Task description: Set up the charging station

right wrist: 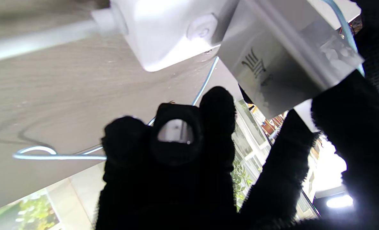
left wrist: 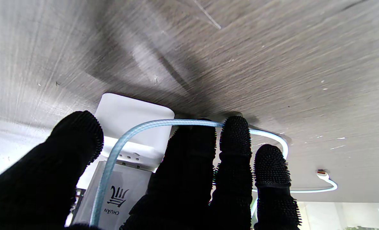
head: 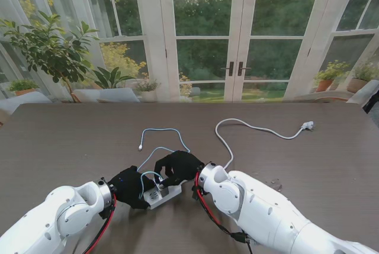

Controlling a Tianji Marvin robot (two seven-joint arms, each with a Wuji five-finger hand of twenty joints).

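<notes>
A white power strip (head: 169, 194) lies on the table close to me, also seen in the wrist views (left wrist: 135, 116) (right wrist: 170, 35). A grey charger (left wrist: 122, 191) (right wrist: 285, 64) with a printed logo sits on it. My left hand (head: 131, 186) reaches half open over the strip's end from the left. My right hand (head: 177, 167) reaches over from the far side, its thumb and forefinger (right wrist: 282, 159) against the charger's edge. A light blue cable (head: 159, 132) (left wrist: 163, 122) leaves the charger, loops away and ends in a free connector (head: 140, 146) (left wrist: 322, 174).
The strip's white cord (head: 249, 127) (right wrist: 33, 48) curves to the right and ends in an unplugged white plug (head: 307, 125). Small clear bits (head: 275, 183) lie beside my right forearm. Glass doors and potted plants (head: 50, 52) stand beyond the table's far edge.
</notes>
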